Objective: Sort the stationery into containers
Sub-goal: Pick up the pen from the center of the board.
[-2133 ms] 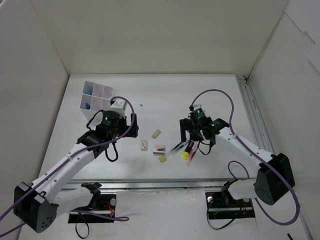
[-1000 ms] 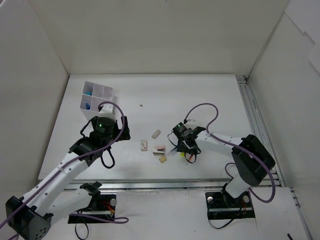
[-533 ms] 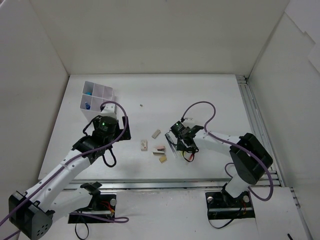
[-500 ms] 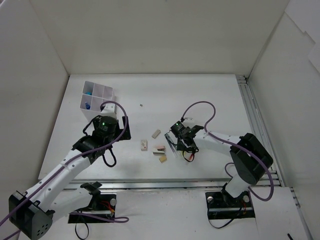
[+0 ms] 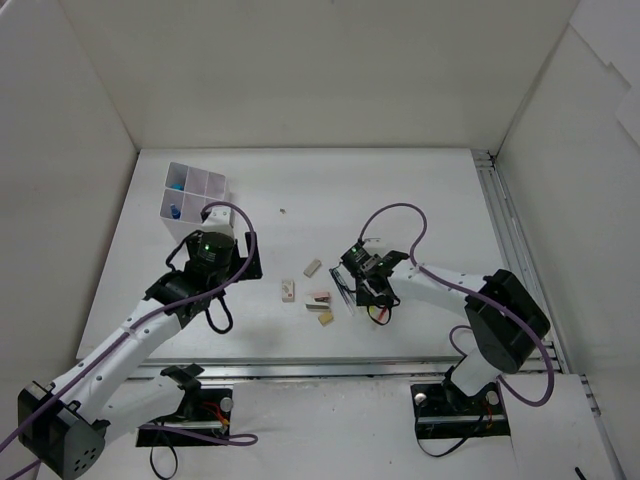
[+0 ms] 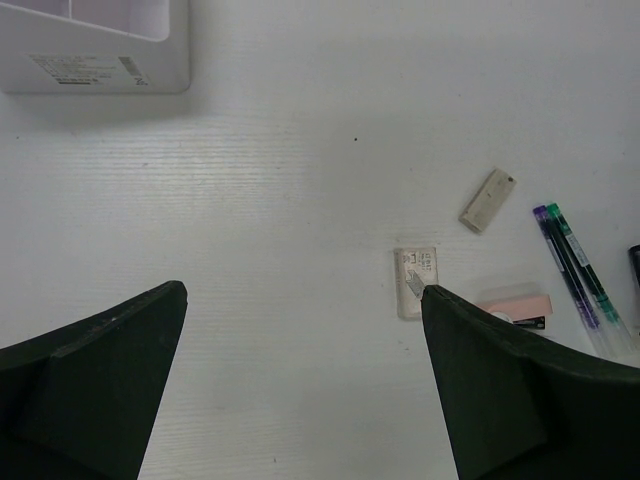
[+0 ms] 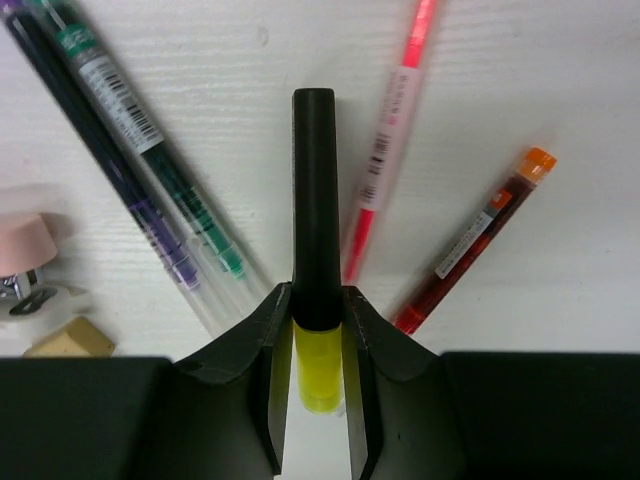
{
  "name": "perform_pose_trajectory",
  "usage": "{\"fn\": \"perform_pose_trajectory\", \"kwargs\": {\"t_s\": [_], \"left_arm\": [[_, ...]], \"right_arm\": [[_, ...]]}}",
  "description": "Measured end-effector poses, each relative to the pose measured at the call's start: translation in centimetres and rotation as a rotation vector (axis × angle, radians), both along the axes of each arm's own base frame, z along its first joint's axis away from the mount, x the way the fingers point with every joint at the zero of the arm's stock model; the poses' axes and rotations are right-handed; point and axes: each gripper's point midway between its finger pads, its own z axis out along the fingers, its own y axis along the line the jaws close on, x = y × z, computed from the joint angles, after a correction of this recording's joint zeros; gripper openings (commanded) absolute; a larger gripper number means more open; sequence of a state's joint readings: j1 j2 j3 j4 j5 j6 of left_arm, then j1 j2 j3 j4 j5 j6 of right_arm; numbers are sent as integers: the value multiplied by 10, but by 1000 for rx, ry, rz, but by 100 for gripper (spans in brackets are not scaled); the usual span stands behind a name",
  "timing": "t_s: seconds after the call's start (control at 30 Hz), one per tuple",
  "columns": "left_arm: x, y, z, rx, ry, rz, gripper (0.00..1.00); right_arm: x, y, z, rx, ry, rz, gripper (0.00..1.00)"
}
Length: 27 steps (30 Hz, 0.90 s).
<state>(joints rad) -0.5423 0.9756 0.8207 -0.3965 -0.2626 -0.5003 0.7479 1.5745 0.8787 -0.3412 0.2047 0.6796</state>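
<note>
Between the fingers of the right gripper (image 7: pixel 318 300) sits the yellow highlighter (image 7: pixel 318 375). Both fingers press against its sides just behind its black cap, which points away from the wrist. Whether the highlighter rests on the bench (image 5: pixel 400 190) or is raised off it cannot be told.

To the right of the cap in the right wrist view lies a pink pen (image 7: pixel 395 140), and further right an orange-capped pen (image 7: pixel 475 240); the two fan outward and do not touch. To the left of the cap, a green pen (image 7: pixel 150 140) and a purple pen (image 7: pixel 110 170) lie side by side, touching along their length. At the left edge of that view is a pink stapler (image 7: pixel 20 245), with a beige eraser (image 7: pixel 65 340) just beside the gripper body.

The left gripper (image 6: pixel 300 300) hovers over bare bench with its fingers spread wide, holding nothing. A white eraser (image 6: pixel 415 283) lies flat near its right finger. A second beige eraser (image 6: pixel 487 200) lies tilted beyond it, apart from the others.

The white box (image 6: pixel 100 50) stands at the far left of the bench, well apart from the erasers and pens. A blue item (image 5: pixel 175 212) shows in a compartment along its left edge; its kind cannot be told.
</note>
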Motion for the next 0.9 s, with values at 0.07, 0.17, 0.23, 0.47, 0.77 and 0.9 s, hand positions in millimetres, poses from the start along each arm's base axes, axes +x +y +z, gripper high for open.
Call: {"fn": "perform_pose_trajectory", "kwargs": {"t_s": [0.07,0.17,0.23,0.47,0.77,0.9], "left_arm": [[1,-2,1,2,-8,-12,99],[6,-8,5,3,-29,-54,100],[9,-14,8,8,-47,-95,99],[14,-57,31,59,-216,-467,100],[-8,-133,62,52,-428,-1071,100],[-9,-164,90,-16,-496,-1276,100]], "right_arm": [[-3,4,1,0,14,48,2],[-5,12,6,4,24,144,0],[-7,17,9,6,27,218,0],[-16,40,45,91,-1,605,0],[-12,76,139,177,-242,1164,0],[-5,81,172,151,-320,1305,0]]}}
